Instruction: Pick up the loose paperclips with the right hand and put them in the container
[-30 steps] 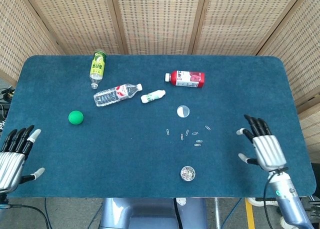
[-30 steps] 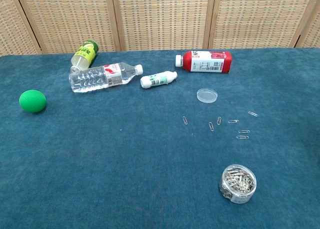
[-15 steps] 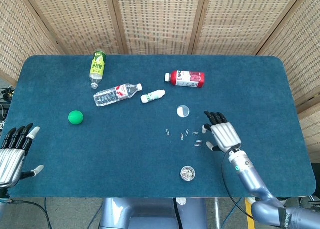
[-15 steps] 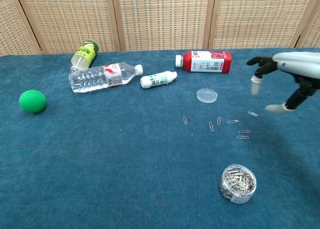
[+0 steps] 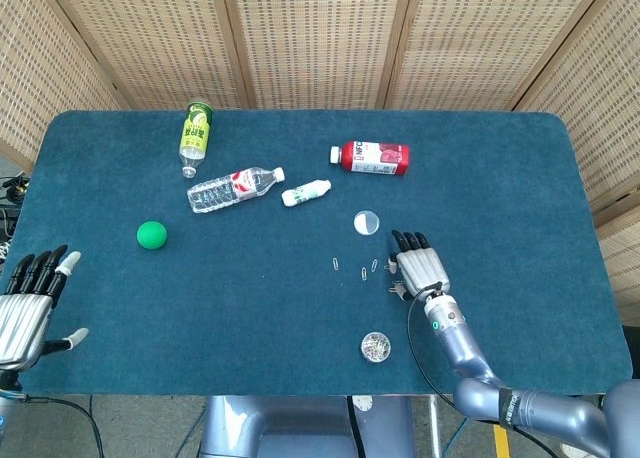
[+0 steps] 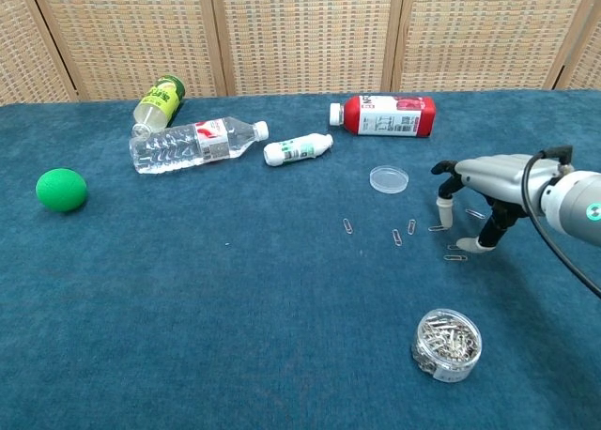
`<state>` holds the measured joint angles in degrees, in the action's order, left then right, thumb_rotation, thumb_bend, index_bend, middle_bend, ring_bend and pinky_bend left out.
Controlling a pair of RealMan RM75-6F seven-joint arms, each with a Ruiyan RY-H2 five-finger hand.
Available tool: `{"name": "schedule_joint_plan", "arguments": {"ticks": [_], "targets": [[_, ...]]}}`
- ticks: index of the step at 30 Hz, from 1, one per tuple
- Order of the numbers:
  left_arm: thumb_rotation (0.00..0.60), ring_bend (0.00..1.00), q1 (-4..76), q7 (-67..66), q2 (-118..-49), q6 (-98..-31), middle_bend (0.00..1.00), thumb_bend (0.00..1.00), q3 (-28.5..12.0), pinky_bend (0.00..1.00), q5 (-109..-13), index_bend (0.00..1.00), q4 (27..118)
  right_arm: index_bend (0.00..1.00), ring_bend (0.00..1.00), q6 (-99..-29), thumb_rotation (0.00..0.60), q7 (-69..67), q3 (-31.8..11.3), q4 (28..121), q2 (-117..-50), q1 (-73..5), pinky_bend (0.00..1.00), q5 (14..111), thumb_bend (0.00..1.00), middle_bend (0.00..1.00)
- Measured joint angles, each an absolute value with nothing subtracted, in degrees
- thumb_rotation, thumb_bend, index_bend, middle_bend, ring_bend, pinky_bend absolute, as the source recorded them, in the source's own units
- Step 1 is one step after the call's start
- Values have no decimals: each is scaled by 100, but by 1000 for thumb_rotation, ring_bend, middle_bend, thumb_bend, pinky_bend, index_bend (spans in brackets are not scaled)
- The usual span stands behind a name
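Observation:
Several loose paperclips (image 6: 396, 237) lie scattered on the blue cloth right of centre, also in the head view as paperclips (image 5: 363, 274). The round clear container (image 6: 447, 344) full of clips stands near the front edge, seen from above as the container (image 5: 375, 347). Its lid (image 6: 389, 178) lies flat behind the clips. My right hand (image 6: 488, 184) hovers palm down over the right end of the scatter with fingers apart, a fingertip (image 6: 446, 216) just above one clip; from the head it is the right hand (image 5: 418, 269). It holds nothing. My left hand (image 5: 27, 303) rests open at the front left edge.
A red bottle (image 6: 387, 115), a small white bottle (image 6: 299, 148), a clear water bottle (image 6: 192, 144) and a green-capped bottle (image 6: 158, 101) lie at the back. A green ball (image 6: 61, 189) sits far left. Wicker screens stand behind the table.
My right hand has moved in from the right edge toward the table's middle and come down over the rightmost paperclips. The left hand has stayed put.

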<state>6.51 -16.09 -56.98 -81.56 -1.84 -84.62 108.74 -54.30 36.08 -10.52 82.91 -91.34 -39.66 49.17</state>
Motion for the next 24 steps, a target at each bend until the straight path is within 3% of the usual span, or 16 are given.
{"name": "schedule_joint_plan", "arguments": {"ticks": [24], "targets": [[600, 0, 690, -1671, -5752, -8140, 0, 0, -159, 0, -8408, 0, 10853, 512, 0, -5465, 600, 3657, -845, 7838, -9452, -4142, 0, 4689, 337, 0]]}}
